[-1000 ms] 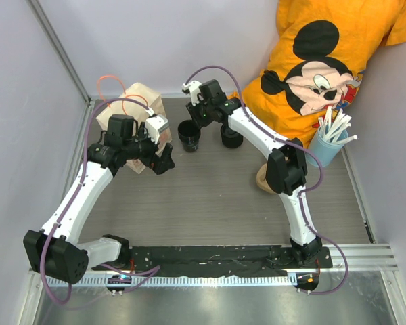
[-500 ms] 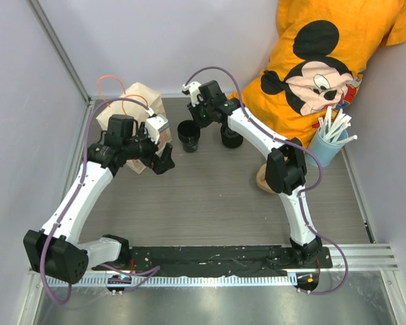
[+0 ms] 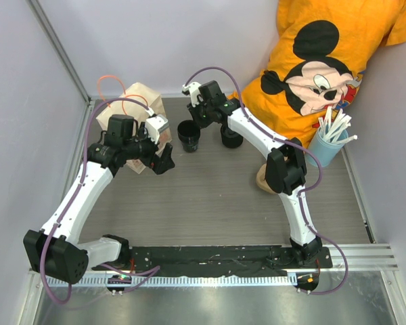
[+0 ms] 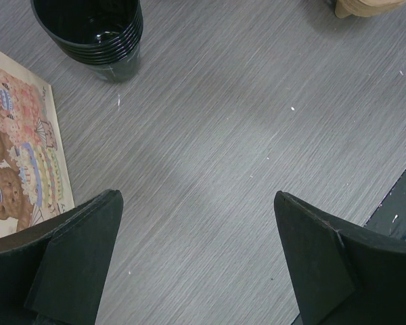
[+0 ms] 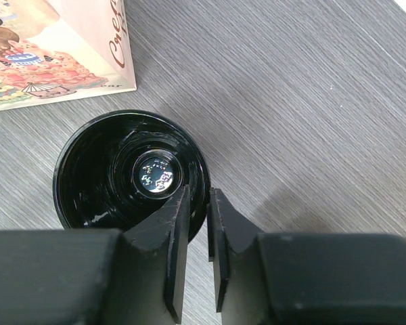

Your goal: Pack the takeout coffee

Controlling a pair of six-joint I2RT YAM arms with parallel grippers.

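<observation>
Right hand: fingers nearly together, pinching the rim of the takeout coffee cup, one finger inside the mouth and the other outside the wall. Cup stands upright on the grey desk, mouth open, no lid on it, dark glossy interior with a bright spot at the bottom.

Cup position: far-centre of the desk, just beside the lower corner of the brown paper bag, which shows a printed bear picture on the face seen from the wrist views. Not in the bag.

Left hand: fingers spread wide, holding nothing, bare desk between them; it hangs beside the bag, near the cup but apart from it.

Second black round item to the right of the cup, partly behind the right arm; lid or cup, cannot tell.

Blue cup of white straws at the right edge, against an orange cartoon-mouse shirt
</observation>
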